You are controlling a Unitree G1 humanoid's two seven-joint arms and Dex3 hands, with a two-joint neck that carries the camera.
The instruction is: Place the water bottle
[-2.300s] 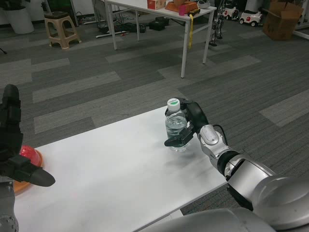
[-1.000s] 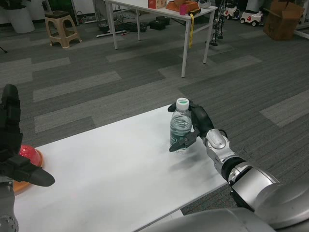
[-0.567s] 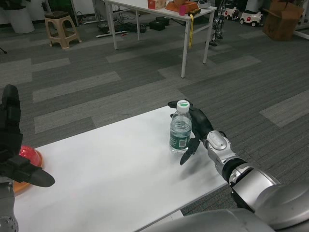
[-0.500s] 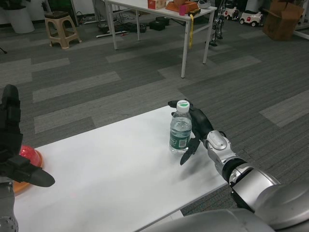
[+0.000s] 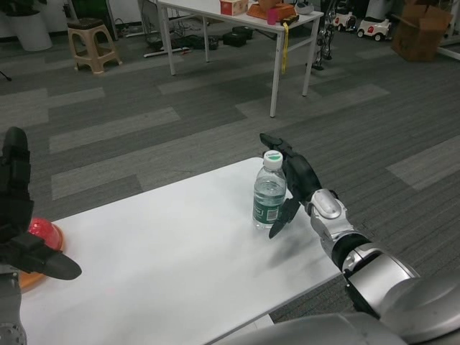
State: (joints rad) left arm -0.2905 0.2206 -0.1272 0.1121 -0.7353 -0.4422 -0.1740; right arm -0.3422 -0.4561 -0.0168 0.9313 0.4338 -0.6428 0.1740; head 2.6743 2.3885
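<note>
A clear water bottle (image 5: 269, 192) with a white and green cap and a green label stands upright on the white table (image 5: 172, 266), near its far right corner. My right hand (image 5: 293, 181) is just to the right of the bottle with its fingers spread apart, a narrow gap between them and the bottle. My left hand (image 5: 20, 215) waits at the left edge of the picture, fingers extended, holding nothing.
A red dome on an orange dish (image 5: 39, 241) sits at the table's left edge, partly behind my left hand. Beyond the table lies grey carpet, with another white table (image 5: 237, 18), a beige stool (image 5: 92, 42) and a cardboard box (image 5: 419, 29) further off.
My right hand let go of the bottle, opened its fingers and drew a little back to the right. The bottle stays upright on the table. My left hand has not moved.
</note>
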